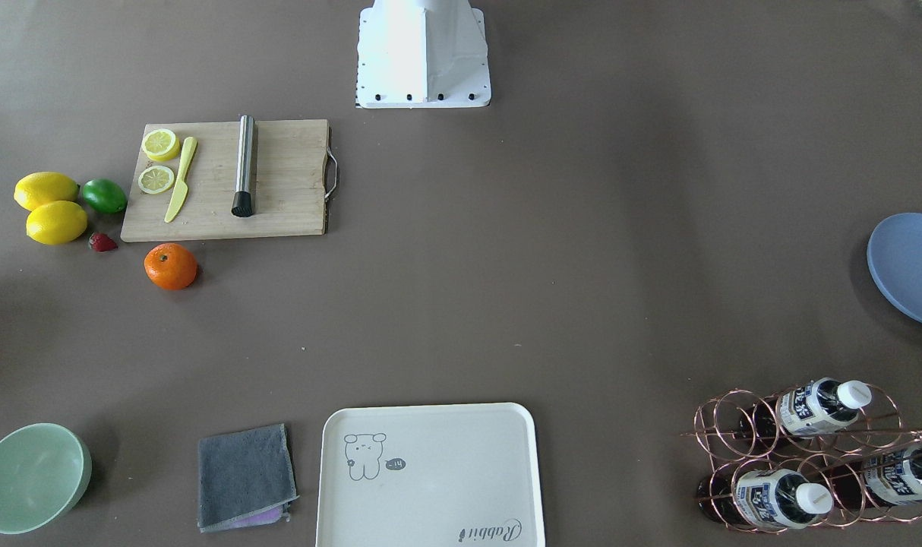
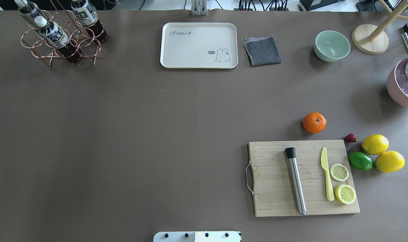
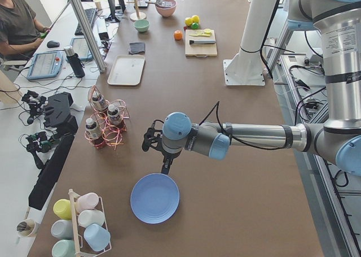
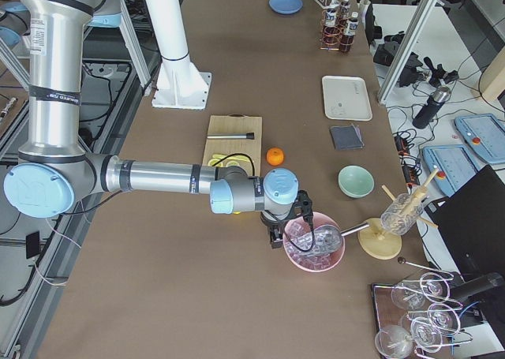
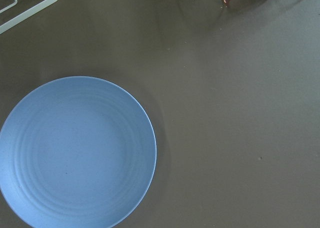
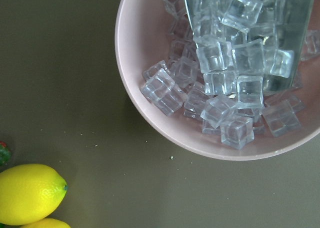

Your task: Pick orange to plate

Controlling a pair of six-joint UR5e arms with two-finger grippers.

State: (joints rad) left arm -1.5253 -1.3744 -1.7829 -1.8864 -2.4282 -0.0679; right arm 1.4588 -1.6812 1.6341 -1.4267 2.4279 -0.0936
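The orange (image 1: 171, 266) sits alone on the brown table just off the far edge of the wooden cutting board (image 2: 303, 178); it also shows as the orange (image 2: 314, 122). The periwinkle plate (image 3: 155, 198) lies at the table's left end, bare, and fills the left wrist view as the plate (image 5: 75, 153). My left gripper (image 3: 166, 166) hangs just above the plate's near rim; it is open. My right gripper (image 4: 274, 239) hovers beside a pink ice bowl (image 4: 313, 244), a short way from the orange (image 4: 274, 156); it is open too.
Two lemons (image 2: 382, 153), a lime (image 2: 360, 160) and a strawberry (image 2: 350, 137) lie beside the board, which holds a steel muddler (image 2: 296, 179), a yellow knife and lemon slices. Cream tray (image 2: 199, 45), grey cloth (image 2: 262, 50), green bowl (image 2: 331, 45) and bottle rack (image 2: 61, 33) line the far edge.
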